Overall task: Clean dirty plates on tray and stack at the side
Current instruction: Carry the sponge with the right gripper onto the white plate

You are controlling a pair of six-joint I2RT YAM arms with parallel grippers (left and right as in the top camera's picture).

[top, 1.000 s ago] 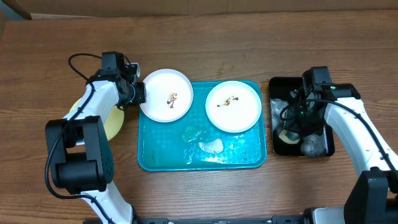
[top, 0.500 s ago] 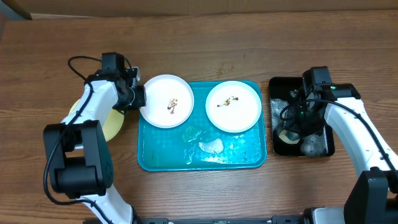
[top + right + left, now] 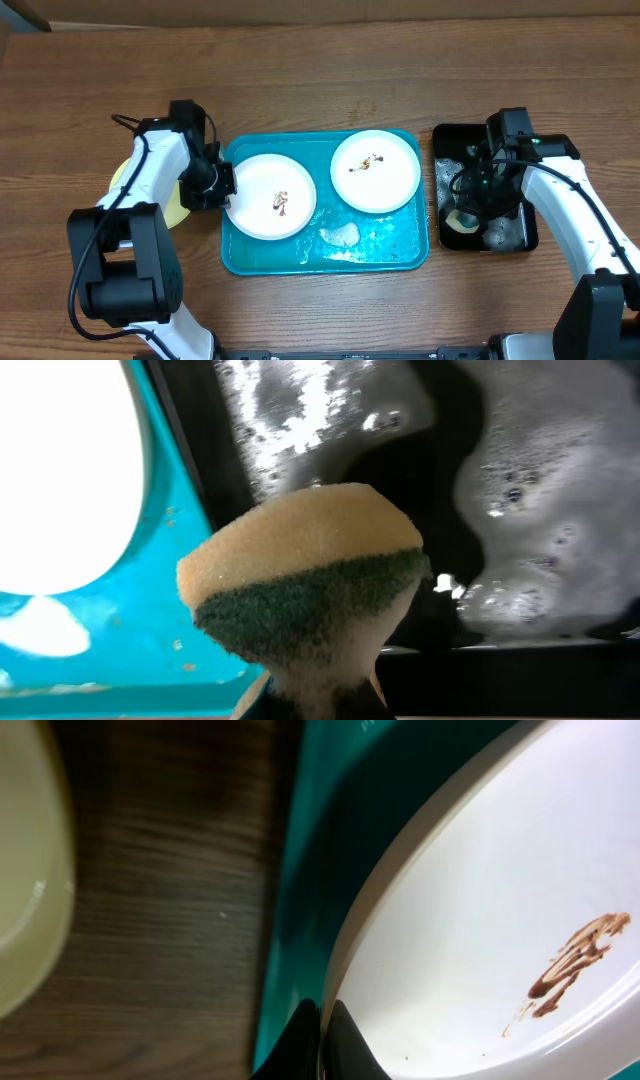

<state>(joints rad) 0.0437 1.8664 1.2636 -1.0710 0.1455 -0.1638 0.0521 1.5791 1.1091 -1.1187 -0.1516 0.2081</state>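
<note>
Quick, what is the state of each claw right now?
Left claw: closed on the left plate, at its rim.
Right claw: closed on the sponge.

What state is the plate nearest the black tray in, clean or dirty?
Dirty: from overhead, the white plate shows a small brown smear at its middle while lying in the blue tray.

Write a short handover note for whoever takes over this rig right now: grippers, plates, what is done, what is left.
Grippers: left gripper shut on the rim of the left white plate, at the left end of the turquoise tray; right gripper shut on a sponge over the sudsy black tray.
Plates: right white plate lies in the turquoise tray; both white plates show brown smears.
Done, perhaps: yellow-green plate on the table beside the tray, partly under the left arm; no smear visible.
Left: scrub both white plates, stack them.
</note>
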